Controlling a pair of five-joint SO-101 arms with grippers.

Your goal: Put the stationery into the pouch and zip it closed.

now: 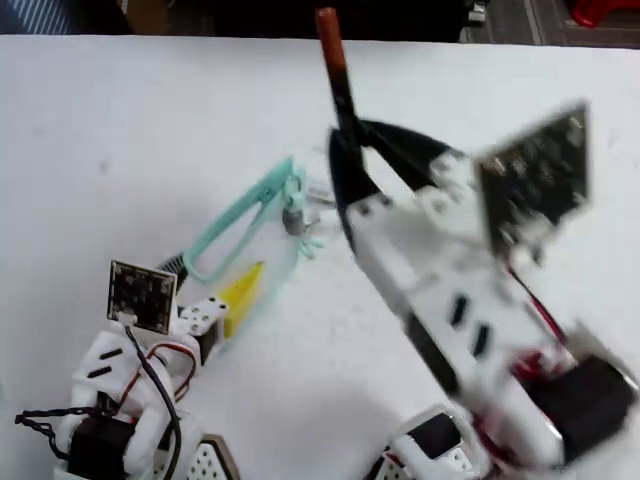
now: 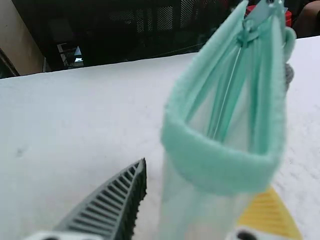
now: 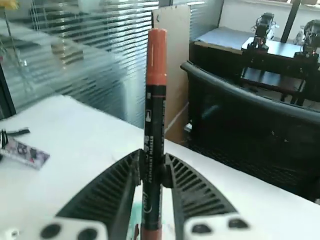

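A white bench (image 1: 100, 130) seen from above, with two robot arms at its near edge.

The right arm is the larger shape, reaching diagonally from the near right corner toward the middle. Its tool (image 1: 345, 140) is clamped on a marker (image 1: 335, 70), gripping the dark barrel low down.

The left arm sits low at the near left. Its tool (image 1: 215, 272) meets the near end of the pouch (image 1: 245, 215). Whether it grips the pouch I cannot tell.

The pouch is clear with a mint green zipper rim. It lies between the two arms, and its mouth gapes as a long narrow loop. Its long axis runs from the left tool at the near left up toward the right tool. Its far end, with the zip pull (image 1: 295, 215), is just beside the right tool.

The marker has a red cap. Its long axis points away from the robot, capped end farthest out, so it stands across the pouch's line rather than along it. Its other end is hidden under the tool.

The pouch mouth lies to the left of the marker and nearer the robot. The marker probably has to swing round into line with the slot before it can go in. The zipper is open.
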